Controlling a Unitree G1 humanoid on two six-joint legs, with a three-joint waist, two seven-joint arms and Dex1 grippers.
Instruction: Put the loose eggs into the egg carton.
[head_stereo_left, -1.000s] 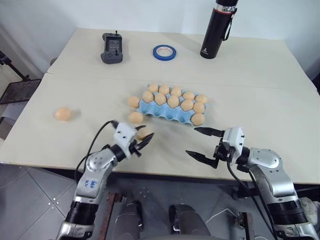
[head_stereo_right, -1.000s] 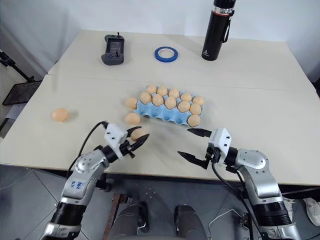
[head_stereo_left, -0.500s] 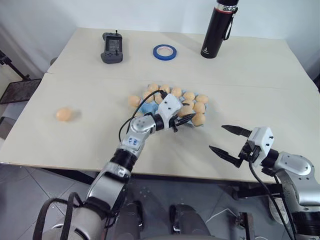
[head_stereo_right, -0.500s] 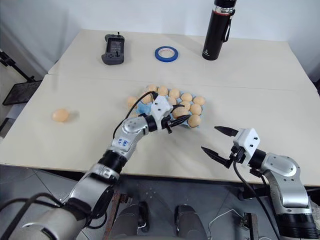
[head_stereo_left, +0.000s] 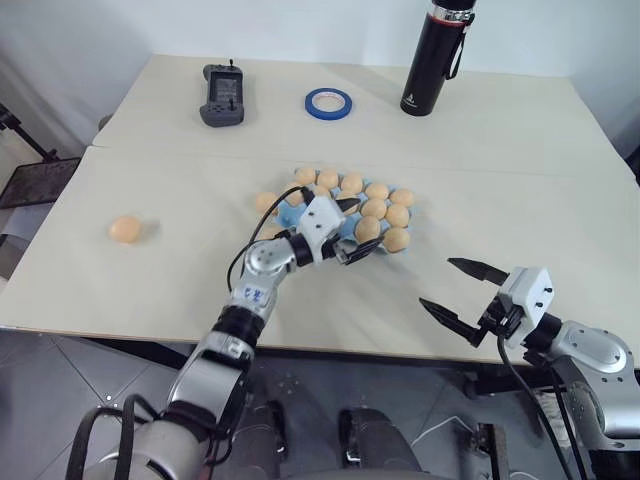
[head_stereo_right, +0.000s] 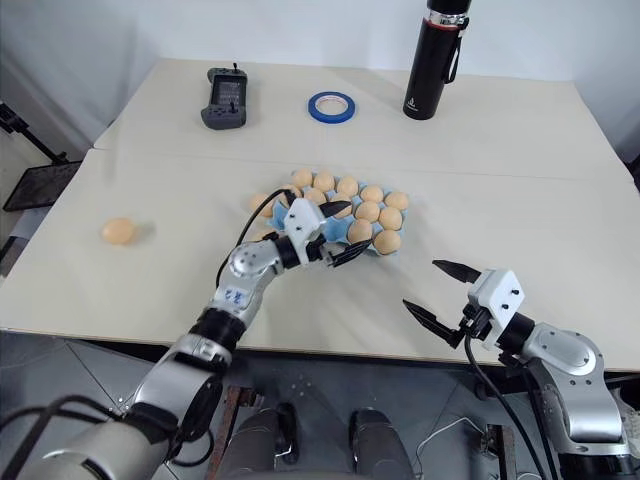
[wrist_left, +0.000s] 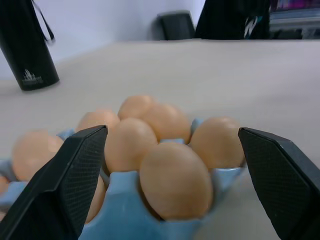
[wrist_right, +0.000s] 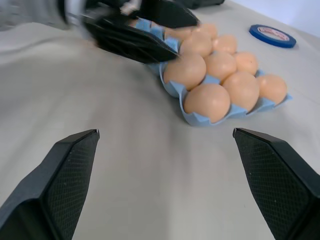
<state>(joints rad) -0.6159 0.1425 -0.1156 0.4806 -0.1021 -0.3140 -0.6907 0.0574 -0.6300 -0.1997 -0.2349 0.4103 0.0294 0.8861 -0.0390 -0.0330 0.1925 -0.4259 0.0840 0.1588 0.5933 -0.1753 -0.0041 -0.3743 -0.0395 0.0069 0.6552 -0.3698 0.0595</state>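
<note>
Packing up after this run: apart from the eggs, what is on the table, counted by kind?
Carton: 1
Tape ring: 1
Black flask: 1
Handheld controller: 1
Total: 4

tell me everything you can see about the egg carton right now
The egg carton is a light blue moulded tray with round cups and scalloped edges, lying flat on the table near its middle. Most of its cups hold pale orange-tan eggs, so little blue shows besides the near and left edges. The left gripper is open at its near edge, a finger on each side of the front eggs; contact with the tray cannot be told.
</note>
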